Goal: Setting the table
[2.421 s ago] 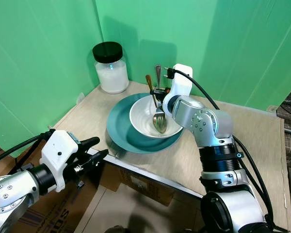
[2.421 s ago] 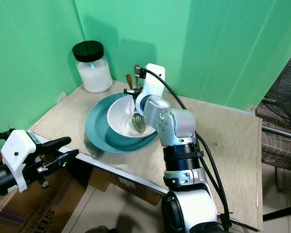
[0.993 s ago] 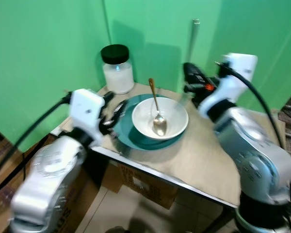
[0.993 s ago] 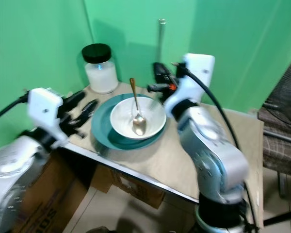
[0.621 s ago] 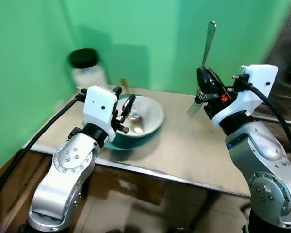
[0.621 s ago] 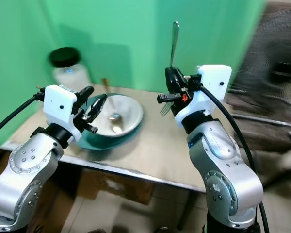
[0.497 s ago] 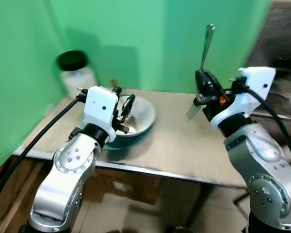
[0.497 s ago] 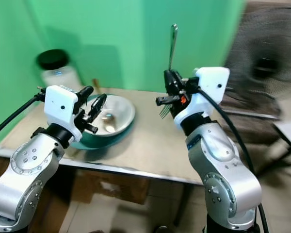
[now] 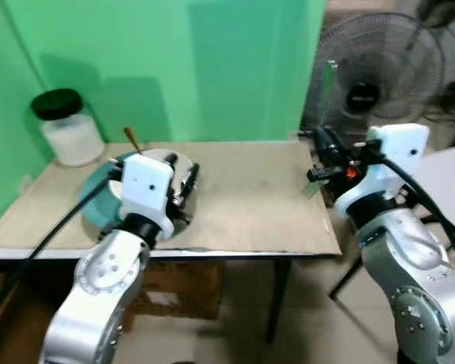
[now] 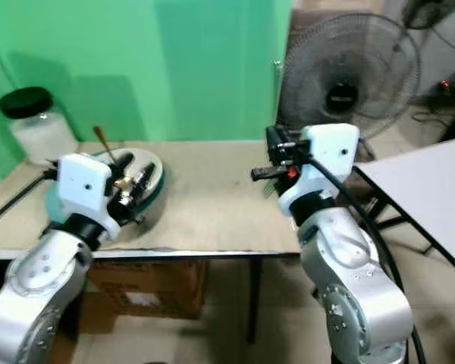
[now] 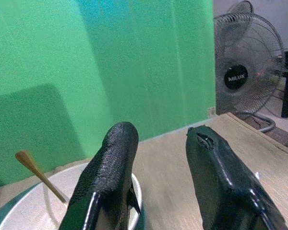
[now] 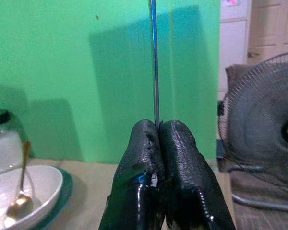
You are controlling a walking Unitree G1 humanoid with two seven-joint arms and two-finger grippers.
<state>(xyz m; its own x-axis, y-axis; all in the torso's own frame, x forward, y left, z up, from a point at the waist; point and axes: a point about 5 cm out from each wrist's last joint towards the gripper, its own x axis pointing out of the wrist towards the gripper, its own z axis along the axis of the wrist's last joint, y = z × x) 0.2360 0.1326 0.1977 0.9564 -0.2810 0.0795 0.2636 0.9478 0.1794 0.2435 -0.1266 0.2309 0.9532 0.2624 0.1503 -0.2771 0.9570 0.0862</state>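
Observation:
My right gripper (image 9: 324, 150) is shut on a silver fork (image 9: 330, 91), held upright above the right end of the beige table (image 9: 250, 205), handle up and tines (image 9: 315, 186) down. In the right wrist view the fork handle (image 12: 154, 62) rises from between the closed fingers (image 12: 180, 158). A white bowl (image 12: 26, 191) with a gold spoon (image 12: 17, 206) in it sits on a teal plate (image 9: 95, 197) at the table's left. My left gripper (image 9: 188, 180) hovers open right beside the bowl, its fingers (image 11: 110, 167) spread with nothing between them.
A glass jar with a black lid (image 9: 64, 129) stands at the table's back left corner. Behind the table's right end is a floor fan (image 9: 375, 76). A white table (image 10: 425, 197) lies further right. Green walls close the back and left.
The camera has swung to the right, bringing the fan and white table into view. The fork, taken up from the bowl, stays in my right gripper; the left gripper stays by the bowl.

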